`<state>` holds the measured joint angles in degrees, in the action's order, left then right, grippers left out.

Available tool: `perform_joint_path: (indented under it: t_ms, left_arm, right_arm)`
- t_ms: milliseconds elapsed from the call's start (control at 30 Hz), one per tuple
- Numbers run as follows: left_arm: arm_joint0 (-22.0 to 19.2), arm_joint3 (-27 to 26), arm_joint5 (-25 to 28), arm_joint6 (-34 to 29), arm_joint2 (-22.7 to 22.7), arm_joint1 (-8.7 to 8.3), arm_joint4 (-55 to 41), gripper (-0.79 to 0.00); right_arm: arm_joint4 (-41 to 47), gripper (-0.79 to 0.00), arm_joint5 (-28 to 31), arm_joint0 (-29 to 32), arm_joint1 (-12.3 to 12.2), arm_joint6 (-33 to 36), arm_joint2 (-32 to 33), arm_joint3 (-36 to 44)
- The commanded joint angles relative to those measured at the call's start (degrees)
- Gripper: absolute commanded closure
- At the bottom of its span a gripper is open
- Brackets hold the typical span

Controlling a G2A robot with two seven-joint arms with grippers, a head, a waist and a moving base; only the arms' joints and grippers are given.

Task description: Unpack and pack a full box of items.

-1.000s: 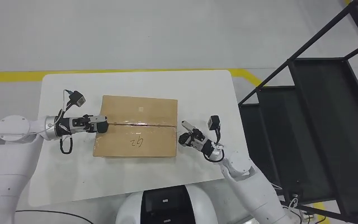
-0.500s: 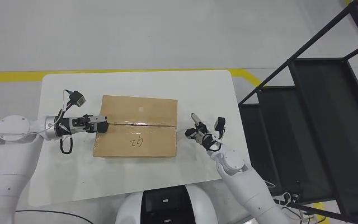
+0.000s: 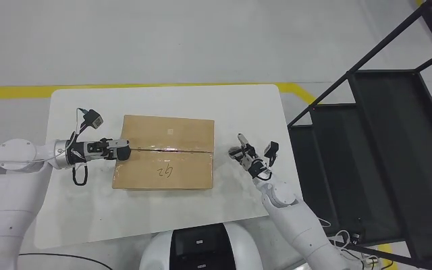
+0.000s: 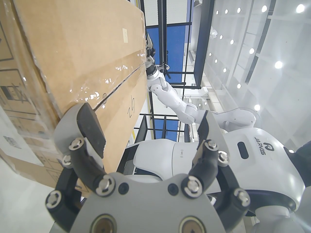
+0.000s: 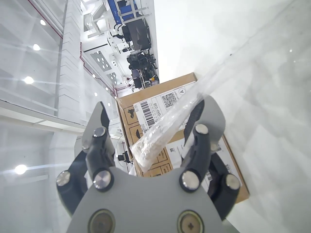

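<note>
— How is the left hand (image 3: 123, 151) held?

— It is seen spread, with its fingers (image 4: 91, 124) set well apart. One dark pad is laid against the top edge of the cardboard box (image 3: 165, 152), right at the end of the taped seam (image 3: 169, 150). Nothing is gripped.

— And the right hand (image 3: 237, 147)?

— It is spread as well, and is held just beside the opposite end of the box, apart from it. A crumpled strip of clear tape (image 5: 170, 120) is stuck along one finger's pad and runs out past the fingertips. It is not pinched between the two fingers, and where its far end lies cannot be told.

— Where is the box placed?

— It is set flat near the middle of the white bench (image 3: 81, 216), between the two hands, with its flaps shut. In the left wrist view the seam tape is seen split along part of its length. A handwritten mark is carried on the nearer flap.
</note>
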<state>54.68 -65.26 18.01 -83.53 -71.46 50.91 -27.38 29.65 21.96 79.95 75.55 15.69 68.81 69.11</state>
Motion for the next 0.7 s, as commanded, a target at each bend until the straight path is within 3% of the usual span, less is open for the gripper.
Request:
perform_joint_path:
  t_ms: [0, 300, 667]
  left_arm:
    - [0.0, 0.0, 0.0, 0.0, 0.0, 0.0, 0.0, -0.785]
    - [0.0, 0.0, 0.0, 0.0, 0.0, 0.0, 0.0, -0.785]
    - [0.0, 0.0, 0.0, 0.0, 0.0, 0.0, 0.0, -0.785]
  right_arm:
    - [-0.33, 0.0, 1.76, 0.11, 0.05, 0.36, 0.1, 0.3]
    - [-3.06, 0.0, 4.83, 2.24, -0.35, 1.57, 2.14, 5.39]
    - [-8.89, 0.0, 1.72, 4.75, -0.79, 3.91, 2.07, 17.96]
